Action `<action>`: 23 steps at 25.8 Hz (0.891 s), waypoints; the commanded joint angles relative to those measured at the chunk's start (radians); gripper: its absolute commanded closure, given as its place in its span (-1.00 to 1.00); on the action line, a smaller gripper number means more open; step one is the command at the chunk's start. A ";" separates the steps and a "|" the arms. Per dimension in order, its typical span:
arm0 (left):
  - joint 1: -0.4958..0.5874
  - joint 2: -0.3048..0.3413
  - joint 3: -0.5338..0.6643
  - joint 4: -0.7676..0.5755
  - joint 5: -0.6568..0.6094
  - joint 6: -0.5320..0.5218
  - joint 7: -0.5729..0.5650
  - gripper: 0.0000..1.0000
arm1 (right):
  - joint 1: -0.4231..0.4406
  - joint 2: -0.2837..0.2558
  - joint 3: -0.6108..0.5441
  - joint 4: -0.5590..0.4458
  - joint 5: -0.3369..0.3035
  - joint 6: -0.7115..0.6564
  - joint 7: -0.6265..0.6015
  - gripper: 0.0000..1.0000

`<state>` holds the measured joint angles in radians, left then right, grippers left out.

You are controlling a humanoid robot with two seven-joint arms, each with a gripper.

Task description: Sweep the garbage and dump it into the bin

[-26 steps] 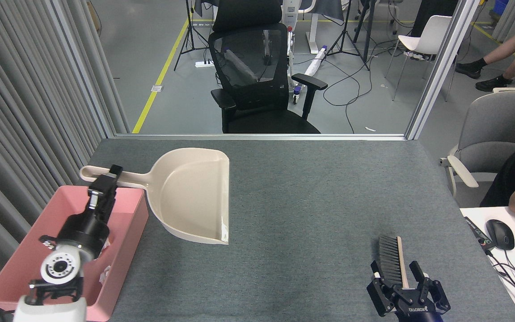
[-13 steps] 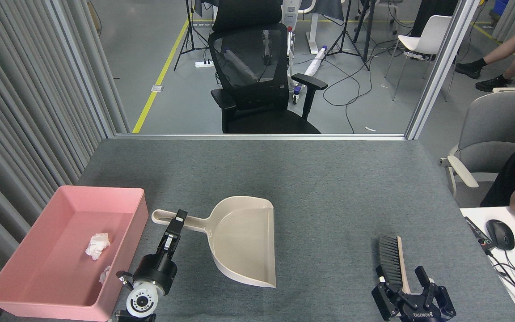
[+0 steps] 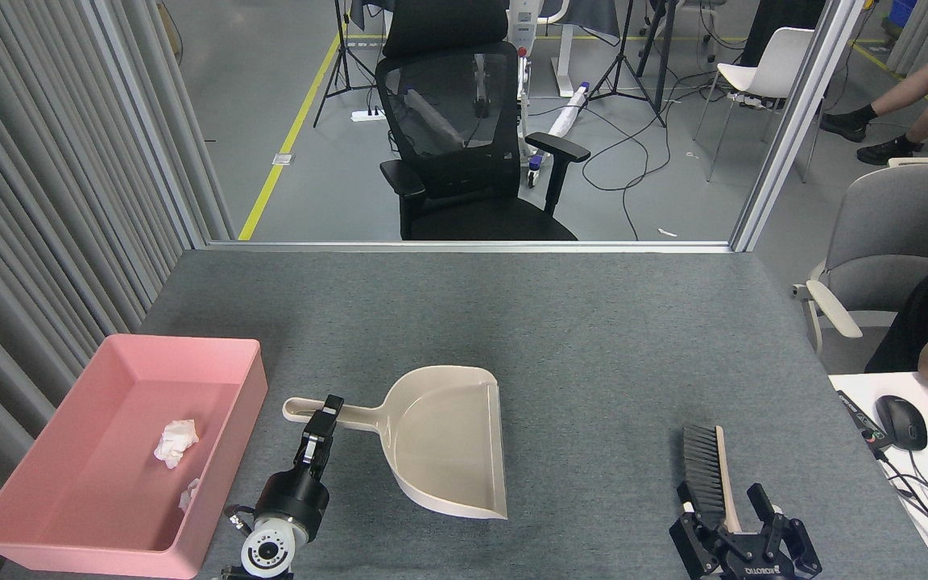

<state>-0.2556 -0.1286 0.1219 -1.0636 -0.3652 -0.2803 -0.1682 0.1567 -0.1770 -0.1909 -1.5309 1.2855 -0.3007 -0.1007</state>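
2 crumpled white tissue wads are seen inside the pink bin (image 3: 226,403), which sits at the left edge of the grey table (image 3: 593,322): the larger wad (image 3: 175,441) lies on the bin floor near its middle, and the smaller wad (image 3: 188,494) is pressed against the right wall, nearer the camera. Just right of the bin, the beige dustpan (image 3: 448,439) is set flat on the table with its open mouth turned to the right. Its long handle is clenched by the left gripper (image 3: 327,409) around the handle's middle. At the lower right, well apart from the dustpan, a black-bristled hand brush (image 3: 706,467) with a pale wooden back lies with its near end between the open jaws of the right gripper (image 3: 723,515). Beyond the table, a black office chair (image 3: 464,137) is seen on the floor.
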 commanded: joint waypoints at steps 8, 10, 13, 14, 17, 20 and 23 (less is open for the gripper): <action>-0.079 0.001 0.001 0.154 0.003 -0.063 0.042 0.55 | 0.004 -0.001 -0.001 -0.014 0.000 0.017 0.003 -0.98; -0.093 0.004 0.001 0.174 0.005 -0.065 0.044 0.51 | 0.004 -0.001 -0.001 -0.015 0.000 0.018 0.003 -0.98; -0.093 0.004 0.001 0.188 0.003 -0.065 0.047 0.38 | 0.010 -0.001 -0.001 -0.015 0.000 0.018 0.003 -0.98; -0.094 0.004 0.001 0.191 0.003 -0.065 0.047 0.33 | 0.012 -0.001 -0.001 -0.015 0.000 0.018 0.003 -0.98; -0.094 0.006 -0.002 0.209 0.002 -0.065 0.047 0.10 | 0.017 -0.001 -0.002 -0.017 0.000 0.018 0.003 -0.98; -0.093 0.012 -0.004 0.211 0.000 -0.063 0.047 -0.06 | 0.018 -0.001 -0.002 -0.018 0.000 0.018 0.003 -0.98; -0.087 0.014 -0.004 0.203 -0.008 -0.046 0.045 -0.31 | 0.018 -0.001 -0.002 -0.021 0.000 0.018 0.003 -0.98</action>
<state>-0.3480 -0.1172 0.1187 -0.8565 -0.3661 -0.3400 -0.1206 0.1741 -0.1780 -0.1931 -1.5505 1.2855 -0.2820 -0.0980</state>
